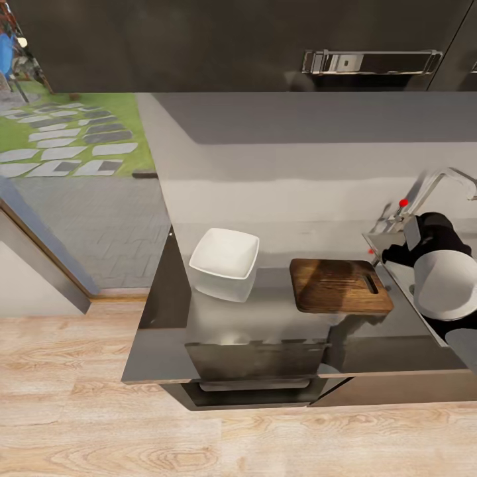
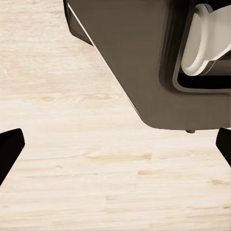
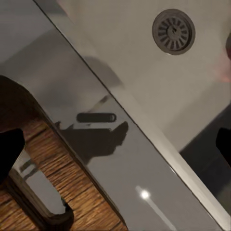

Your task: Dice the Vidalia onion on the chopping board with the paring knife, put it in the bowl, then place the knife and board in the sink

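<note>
The white bowl (image 1: 224,260) sits on the grey countertop (image 1: 265,331), left of the brown chopping board (image 1: 340,285). My right gripper (image 1: 383,254) hovers at the board's far right corner, by the sink (image 1: 392,270) rim. In the right wrist view it (image 3: 115,149) is open over the counter strip between the board (image 3: 72,192) and the sink basin (image 3: 144,72). A slim dark bar (image 3: 96,117) lies on that strip, and a small red spot (image 1: 371,251) shows by the fingertips; whether this is the paring knife I cannot tell. A pinkish blur (image 3: 225,70) in the basin may be the onion. My left gripper (image 2: 115,149) is open over the floor.
The chrome tap with its red knob (image 1: 403,202) rises behind my right arm. The drain (image 3: 174,31) lies in the basin. Dark wall cabinets (image 1: 265,40) hang above the counter. Wooden floor (image 1: 99,411) lies in front, and a doorway onto a paved garden (image 1: 73,139) opens at the left.
</note>
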Robot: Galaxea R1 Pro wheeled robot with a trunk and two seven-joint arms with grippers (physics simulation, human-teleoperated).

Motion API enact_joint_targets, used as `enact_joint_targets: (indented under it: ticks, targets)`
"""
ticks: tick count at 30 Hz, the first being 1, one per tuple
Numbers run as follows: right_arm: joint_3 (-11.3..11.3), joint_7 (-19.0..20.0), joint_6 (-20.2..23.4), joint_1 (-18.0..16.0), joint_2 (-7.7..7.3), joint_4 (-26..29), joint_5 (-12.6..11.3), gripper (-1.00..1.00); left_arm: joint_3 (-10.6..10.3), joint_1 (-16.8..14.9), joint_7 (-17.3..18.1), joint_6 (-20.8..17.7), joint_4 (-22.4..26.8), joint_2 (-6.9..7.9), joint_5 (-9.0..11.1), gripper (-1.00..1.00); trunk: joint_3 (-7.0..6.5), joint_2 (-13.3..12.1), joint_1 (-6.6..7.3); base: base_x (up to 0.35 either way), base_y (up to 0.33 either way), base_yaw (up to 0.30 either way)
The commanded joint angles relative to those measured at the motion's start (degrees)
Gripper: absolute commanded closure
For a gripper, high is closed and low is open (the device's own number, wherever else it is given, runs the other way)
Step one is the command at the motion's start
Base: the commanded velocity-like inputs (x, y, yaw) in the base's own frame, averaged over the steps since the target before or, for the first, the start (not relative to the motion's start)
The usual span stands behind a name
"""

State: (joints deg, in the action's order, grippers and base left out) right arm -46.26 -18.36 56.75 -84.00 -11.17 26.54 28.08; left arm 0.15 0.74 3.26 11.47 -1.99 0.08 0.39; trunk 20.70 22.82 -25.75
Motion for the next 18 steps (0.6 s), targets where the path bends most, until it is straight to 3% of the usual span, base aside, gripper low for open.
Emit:
enact_joint_targets:
  ticks: [1,3,6,8,13,15,18]
  targets:
    - [0.2,-0.3,0.0,-0.1,0.0,0.0,-0.5,-1.0,0.0,0.0,0.2,0.3,-0.1,0.01,0.1,-1.0,0.08,0.1,-0.03,0.0,0.0,0.0]
    - [2.0,0.8,-0.1,-0.2,-0.08,0.0,-0.5,-1.0,0.0,0.0,0.2,0.3,-0.1,0.01,0.1,-1.0,0.08,0.1,-0.03,0.0,0.0,0.0]
    - [7.1,5.2,-0.1,-0.2,-0.16,0.0,-0.5,-1.0,0.0,0.0,0.2,0.3,-0.1,0.01,0.1,-1.0,0.08,0.1,-0.03,0.0,0.0,0.0]
    - [10.7,9.9,-0.1,-0.3,-0.24,0.0,-0.5,-1.0,0.0,0.0,0.2,0.3,-0.1,0.01,0.1,-1.0,0.08,0.1,-0.03,0.0,0.0,0.0]
    - [23.1,27.9,-0.2,-0.2,-0.6,0.0,-0.3,-1.0,0.0,0.0,0.2,0.3,-0.1,0.01,0.1,-1.0,0.08,0.1,-0.03,-0.104,0.0,0.0]
    - [26.5,32.5,-0.2,-0.2,-0.95,0.0,-0.2,-1.0,0.0,0.0,0.2,0.3,-0.1,0.01,0.1,-1.0,0.08,0.1,-0.03,-0.243,0.0,0.0]
    - [29.6,37.4,-0.3,-0.2,-1.55,0.0,-0.2,-1.0,0.0,0.0,0.2,0.3,-0.1,0.01,0.1,-1.0,0.08,0.1,-0.03,-0.294,0.0,0.0]
